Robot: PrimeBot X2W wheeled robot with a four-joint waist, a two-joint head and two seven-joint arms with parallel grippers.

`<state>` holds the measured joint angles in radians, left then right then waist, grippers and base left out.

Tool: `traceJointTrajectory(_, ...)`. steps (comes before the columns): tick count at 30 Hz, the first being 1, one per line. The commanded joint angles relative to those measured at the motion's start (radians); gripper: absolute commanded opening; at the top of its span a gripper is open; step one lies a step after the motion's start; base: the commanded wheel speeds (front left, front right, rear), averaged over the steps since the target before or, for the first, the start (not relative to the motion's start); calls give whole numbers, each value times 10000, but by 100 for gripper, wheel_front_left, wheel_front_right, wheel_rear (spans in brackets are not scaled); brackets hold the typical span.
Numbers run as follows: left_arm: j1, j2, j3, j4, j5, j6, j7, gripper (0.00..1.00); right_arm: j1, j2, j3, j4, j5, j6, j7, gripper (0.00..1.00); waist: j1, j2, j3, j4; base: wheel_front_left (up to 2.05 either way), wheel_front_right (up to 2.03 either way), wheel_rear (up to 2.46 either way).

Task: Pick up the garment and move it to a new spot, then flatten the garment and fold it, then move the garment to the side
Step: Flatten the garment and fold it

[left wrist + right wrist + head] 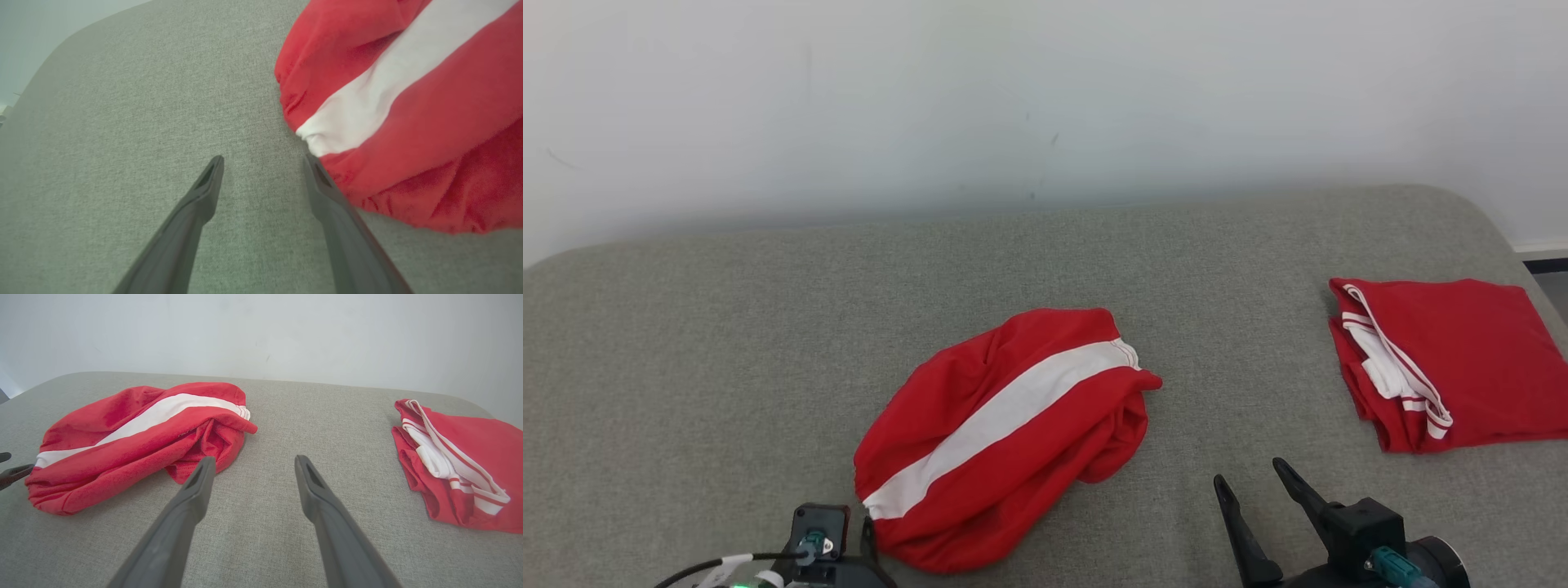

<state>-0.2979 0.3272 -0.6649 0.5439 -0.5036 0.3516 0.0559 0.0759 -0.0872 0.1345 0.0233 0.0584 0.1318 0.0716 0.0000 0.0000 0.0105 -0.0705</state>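
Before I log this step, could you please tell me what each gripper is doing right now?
Left gripper: open, holding nothing.
Right gripper: open, holding nothing.

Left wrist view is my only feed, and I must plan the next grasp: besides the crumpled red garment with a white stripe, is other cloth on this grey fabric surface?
Observer: Yes, a folded red garment with white trim lies at the right end of the grey fabric surface, apart from the crumpled red garment with a white stripe.
Operator: And my other arm?
Observer: The right gripper stands open and empty, between the two garments, nearer the robot.
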Motion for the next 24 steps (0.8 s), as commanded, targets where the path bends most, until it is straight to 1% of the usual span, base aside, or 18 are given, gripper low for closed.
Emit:
traceJointTrajectory(1, -189, -74, 23, 96, -152, -49, -42, 100, -84, -49, 13, -23, 6, -26, 35, 100, 0, 0, 31, -47, 0, 0, 0)
traceJointTrajectory(9, -647, -488, -45, 600, -189, -293, -251, 100, -62, -122, 32, -79, 9, -26, 72, 100, 0, 0, 87, -198, 0, 0, 0)
traceJointTrajectory(12, -760, -630, -141, 823, -175, -314, -233, 100, -86, -133, 64, -68, 26, -26, 97, 100, 0, 0, 85, -251, 0, 0, 0)
traceJointTrajectory(16, -777, -801, -260, 1099, -252, -505, -268, 100, -88, -159, 82, -50, 58, -26, 93, 100, 0, 0, 89, -301, 0, 0, 0)
traceJointTrajectory(24, -669, -897, -398, 949, -310, -775, -482, 100, 32, -160, -72, -71, 31, -26, 97, 100, 0, 0, 24, -206, 0, 0, 0)
